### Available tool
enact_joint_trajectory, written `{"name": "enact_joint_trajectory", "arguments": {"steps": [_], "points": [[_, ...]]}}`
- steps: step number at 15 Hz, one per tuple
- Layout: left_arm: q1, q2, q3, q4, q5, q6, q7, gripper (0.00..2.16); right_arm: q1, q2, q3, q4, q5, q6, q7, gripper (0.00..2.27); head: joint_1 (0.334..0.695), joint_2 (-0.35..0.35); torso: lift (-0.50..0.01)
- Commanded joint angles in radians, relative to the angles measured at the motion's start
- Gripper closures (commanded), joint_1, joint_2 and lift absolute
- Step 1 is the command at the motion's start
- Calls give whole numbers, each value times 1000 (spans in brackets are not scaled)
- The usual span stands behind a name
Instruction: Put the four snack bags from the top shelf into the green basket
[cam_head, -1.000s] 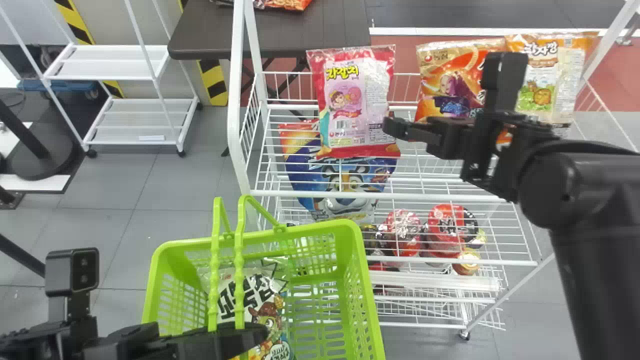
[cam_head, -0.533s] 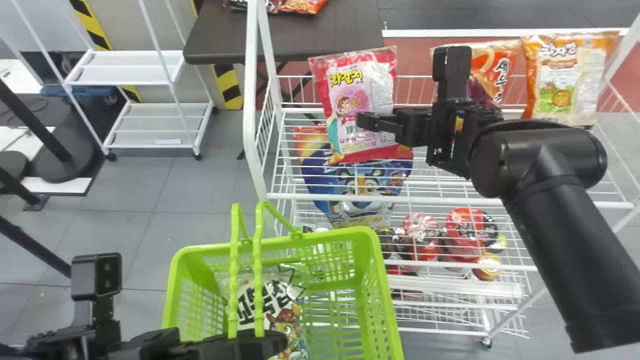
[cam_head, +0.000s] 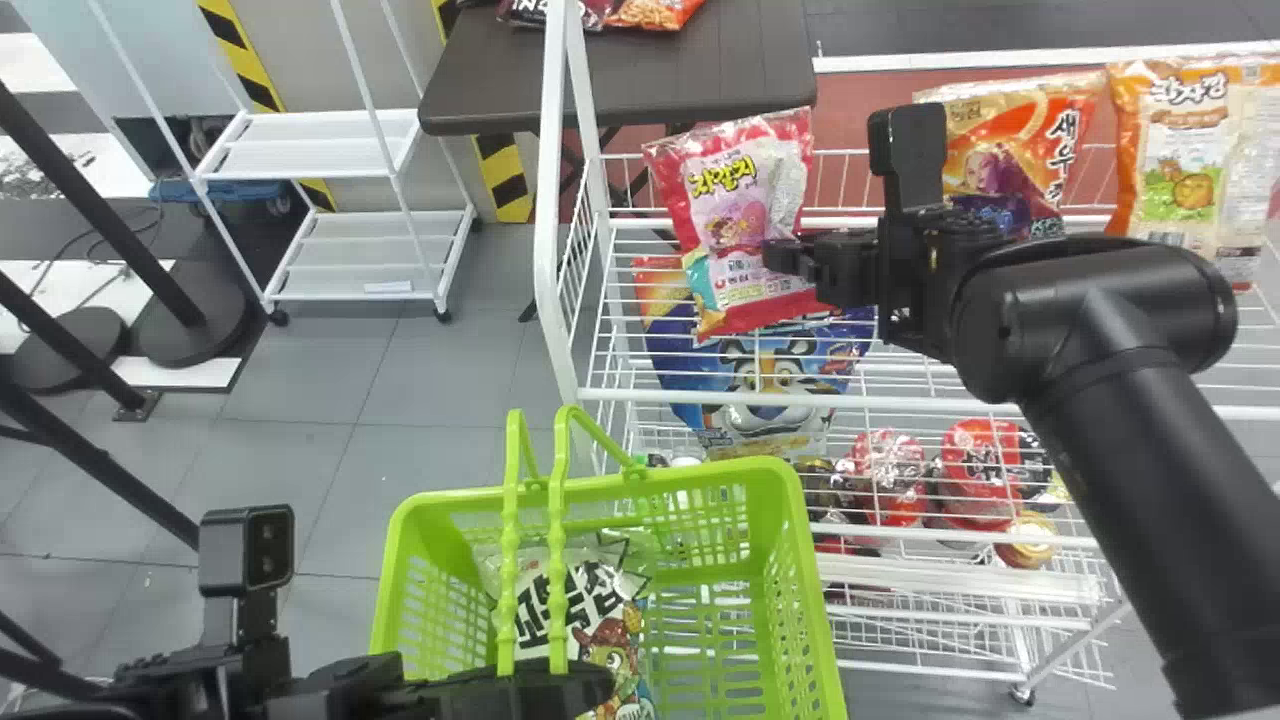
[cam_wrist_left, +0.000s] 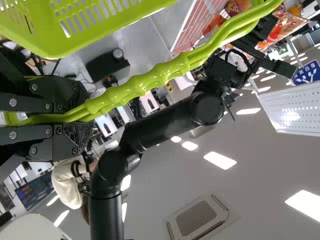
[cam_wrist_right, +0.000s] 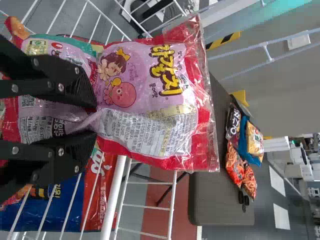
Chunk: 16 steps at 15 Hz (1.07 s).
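Observation:
My right gripper (cam_head: 790, 258) is at the lower right of the pink snack bag (cam_head: 735, 200) on the top shelf. In the right wrist view the gripper (cam_wrist_right: 95, 119) pinches a crease of the pink bag (cam_wrist_right: 145, 75), which leans slightly. Farther right on that shelf stand a red-orange bag (cam_head: 1010, 150) and an orange-and-white bag (cam_head: 1190, 150). The green basket (cam_head: 790, 500) holds a white snack bag (cam_head: 600, 610). At the basket's handles is my left gripper (cam_head: 530, 688); its wrist view has the gripper (cam_wrist_left: 82, 115) shut on the green handles (cam_wrist_left: 150, 77).
Below the top shelf are a blue tiger bag (cam_head: 770, 375) and several red cups (cam_head: 980, 470). The white rack's front rail (cam_head: 900, 400) runs just behind the basket. A dark table (cam_head: 640, 75) stands behind the rack, a small white rack (cam_head: 310, 150) to the left.
My right gripper has moved left from between the bags onto the pink bag and taken hold of it; that bag tilts more now. The head view has shifted, with basket and rack farther right in it.

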Motion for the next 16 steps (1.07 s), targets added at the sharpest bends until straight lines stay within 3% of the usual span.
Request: {"name": "enact_joint_trajectory", "arguments": {"steps": [1, 6, 10, 16], "points": [[0, 0, 2, 0, 2, 0, -10, 2148, 57, 0, -7, -102, -3, 7, 0, 2253, 695, 128, 0], [3, 0, 10, 1, 2, 0, -10, 2148, 296, -6, -125, -536, -76, 169, 0, 2253, 695, 123, 0], [-4, -3, 4, 1, -8, 0, -10, 2148, 505, -15, -132, -883, -130, 427, 2, 2250, 695, 125, 0], [-20, -5, -4, 9, -20, 3, -10, 2148, 689, -15, -29, -1189, -164, 817, -1, 2250, 695, 261, 0]]}}
